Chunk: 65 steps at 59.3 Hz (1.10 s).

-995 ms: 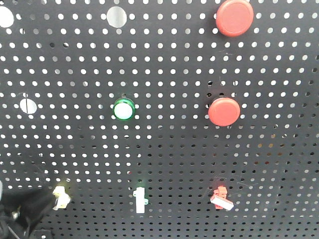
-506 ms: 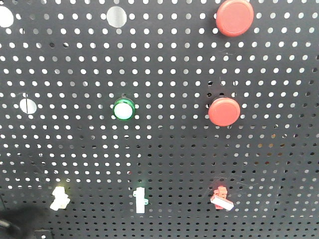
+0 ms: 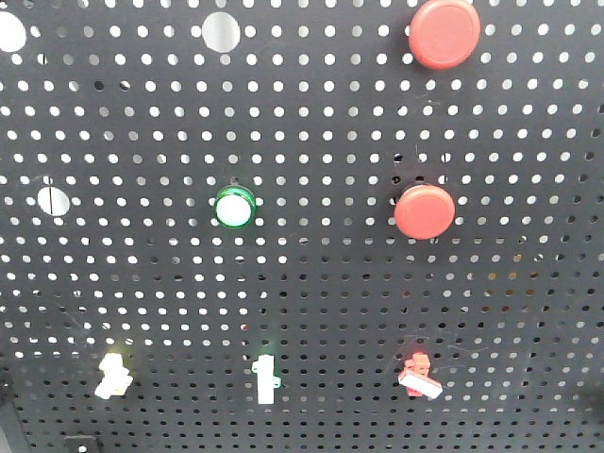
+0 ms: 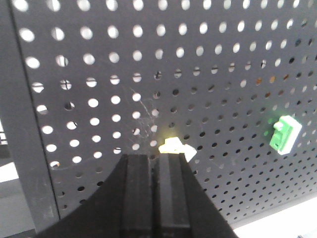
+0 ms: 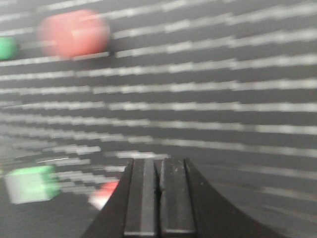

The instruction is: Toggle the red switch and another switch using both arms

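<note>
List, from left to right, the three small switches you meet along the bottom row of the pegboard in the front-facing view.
pale yellow switch → white switch → red switch

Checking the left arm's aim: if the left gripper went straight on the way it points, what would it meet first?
Most likely the yellow switch: it sits just beyond the shut tips of the left gripper, slightly off their midline, on the pegboard. How far off is unclear.
</note>
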Available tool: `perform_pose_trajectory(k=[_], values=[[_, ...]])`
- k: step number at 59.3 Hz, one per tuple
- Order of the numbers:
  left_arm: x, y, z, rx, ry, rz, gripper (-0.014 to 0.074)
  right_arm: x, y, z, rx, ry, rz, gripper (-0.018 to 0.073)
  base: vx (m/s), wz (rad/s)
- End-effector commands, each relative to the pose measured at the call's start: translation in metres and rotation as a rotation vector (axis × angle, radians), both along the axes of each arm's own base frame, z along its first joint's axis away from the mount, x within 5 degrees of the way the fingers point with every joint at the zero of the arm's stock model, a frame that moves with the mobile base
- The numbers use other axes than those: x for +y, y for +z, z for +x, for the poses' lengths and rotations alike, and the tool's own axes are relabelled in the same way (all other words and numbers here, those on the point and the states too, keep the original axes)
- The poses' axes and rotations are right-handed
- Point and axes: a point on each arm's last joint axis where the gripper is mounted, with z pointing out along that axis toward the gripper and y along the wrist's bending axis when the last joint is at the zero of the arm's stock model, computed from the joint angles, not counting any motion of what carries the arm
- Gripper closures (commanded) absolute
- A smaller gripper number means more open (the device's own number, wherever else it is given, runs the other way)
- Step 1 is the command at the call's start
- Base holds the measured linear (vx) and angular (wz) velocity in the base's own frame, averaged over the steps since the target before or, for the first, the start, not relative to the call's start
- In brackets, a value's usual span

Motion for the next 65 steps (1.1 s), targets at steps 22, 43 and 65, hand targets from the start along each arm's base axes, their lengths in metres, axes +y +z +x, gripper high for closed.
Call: perform_pose_trajectory(k=[22, 43, 65], values=[[-0.001, 0.016, -0.002, -0.095, -0.018, -0.044, 0.0594, 0.057, 0.030, 0.056, -0.035, 0.177, -0.027, 0.0566, 0.00, 0.00], [-0.001, 0.017, -0.002, -0.096, -0.018, -0.045, 0.0594, 0.075, -0.007, 0.065, 0.235, 0.206, -0.153, 0.0566, 0.00, 0.00], [-0.002, 0.017, -0.002, -0.098, -0.019, -0.045, 0.0594, 0.089, -0.025, 0.059, 0.372, 0.237, -0.224, 0.0566, 0.00, 0.00]])
